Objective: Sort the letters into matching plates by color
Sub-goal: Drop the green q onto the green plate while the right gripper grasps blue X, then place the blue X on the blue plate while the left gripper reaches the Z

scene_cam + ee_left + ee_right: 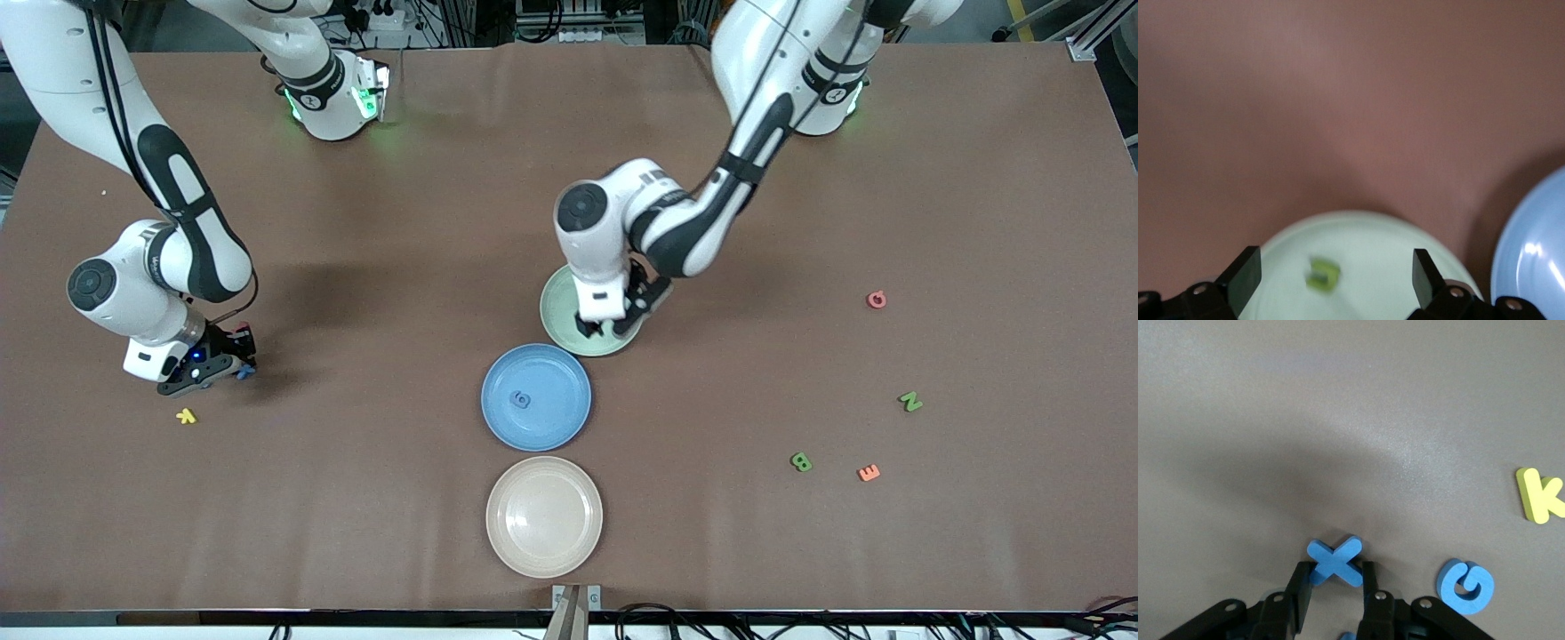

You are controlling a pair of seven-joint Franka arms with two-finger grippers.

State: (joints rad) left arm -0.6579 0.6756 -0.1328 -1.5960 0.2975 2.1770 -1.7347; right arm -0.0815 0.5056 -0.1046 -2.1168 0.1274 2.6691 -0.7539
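Note:
My left gripper (608,325) (1335,261) hangs open low over the pale green plate (552,311) (1371,233). A small green letter (1323,275) lies in that plate between the spread fingers, free of them. My right gripper (233,369) (1336,572) is low at the table near the right arm's end, shut on a blue X letter (1335,560). A blue G (1465,586) and a yellow K (186,415) (1540,495) lie on the table beside it. The blue plate (562,420) (1538,247) holds one blue letter (521,399).
A cream plate (544,542) sits nearest the front camera, in line with the other two plates. Toward the left arm's end lie a pink letter (877,300), a green N (909,401), a green B (801,461) and an orange E (869,473).

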